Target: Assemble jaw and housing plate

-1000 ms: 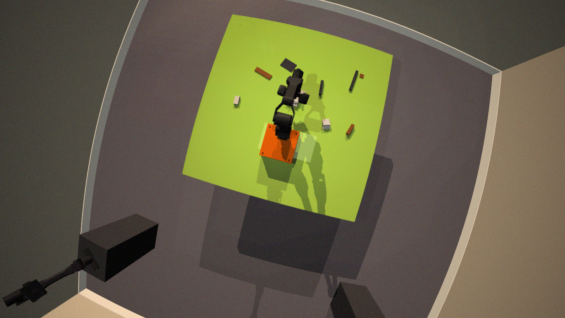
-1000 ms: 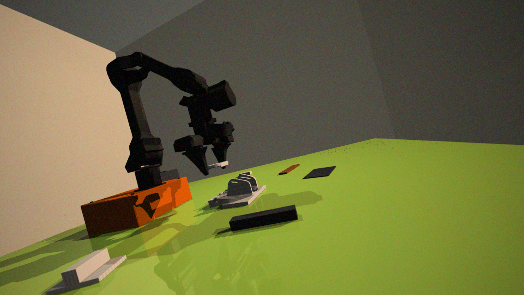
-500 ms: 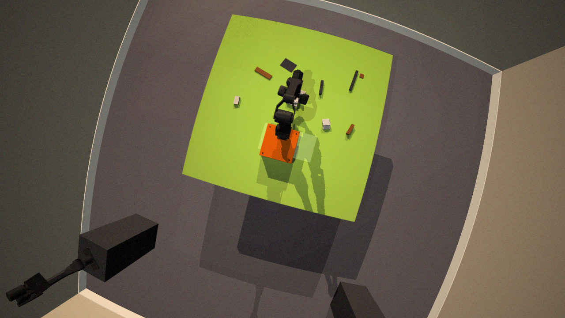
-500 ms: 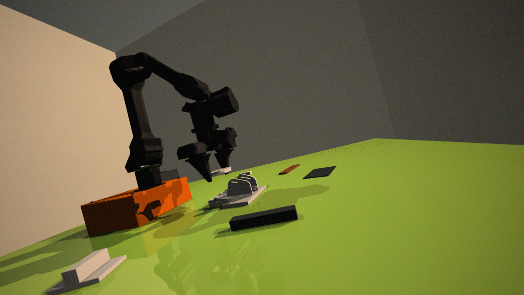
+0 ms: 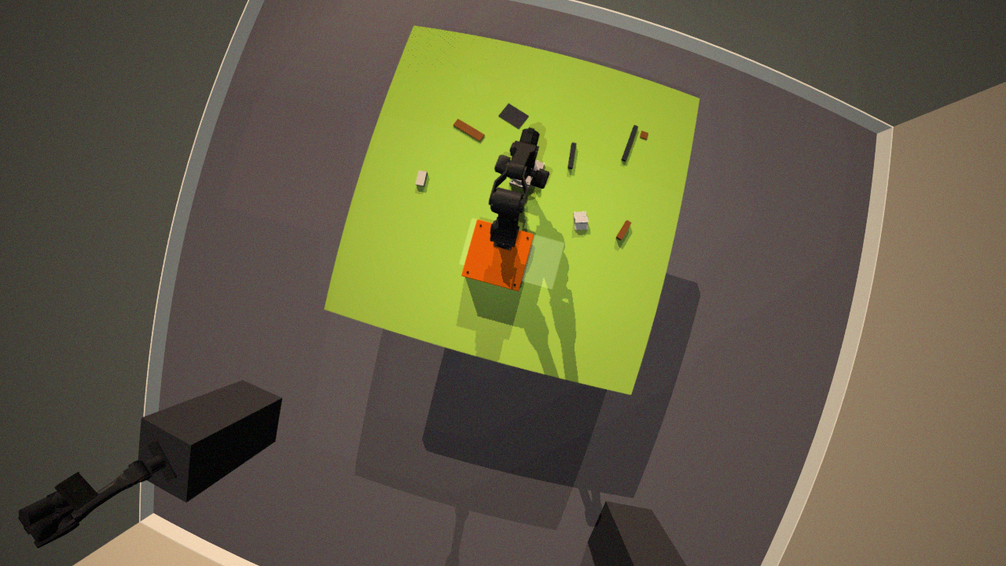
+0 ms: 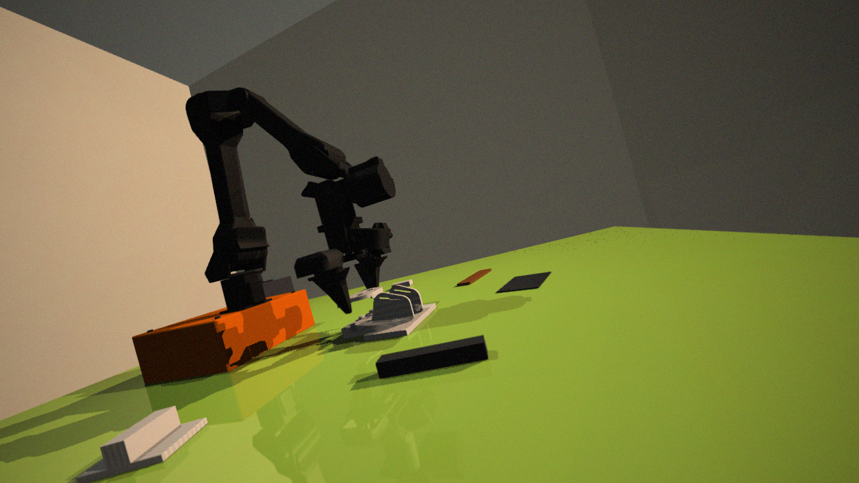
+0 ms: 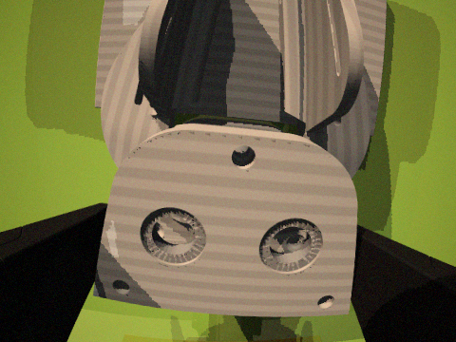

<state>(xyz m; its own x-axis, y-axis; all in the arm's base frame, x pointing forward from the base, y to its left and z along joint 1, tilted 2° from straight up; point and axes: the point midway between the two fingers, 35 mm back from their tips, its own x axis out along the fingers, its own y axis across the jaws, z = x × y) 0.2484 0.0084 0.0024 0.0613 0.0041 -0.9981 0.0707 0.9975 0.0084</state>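
Observation:
My gripper is shut on the pale housing plate, one finger at each side edge. The plate has two large round holes and three small ones. It is held over the rear of the pale base; pale parts show below through both large holes. The left jaw and right jaw lie on the base beyond the plate, their curved pads apart and roughly parallel. The plate hides the pins, the stubs' seating and the gear teeth, so meshing cannot be told.
The orange box under the arm stands behind the base. A black bar and a pale stepped block lie to one side. A dark flat plate and a brown bar lie farther out.

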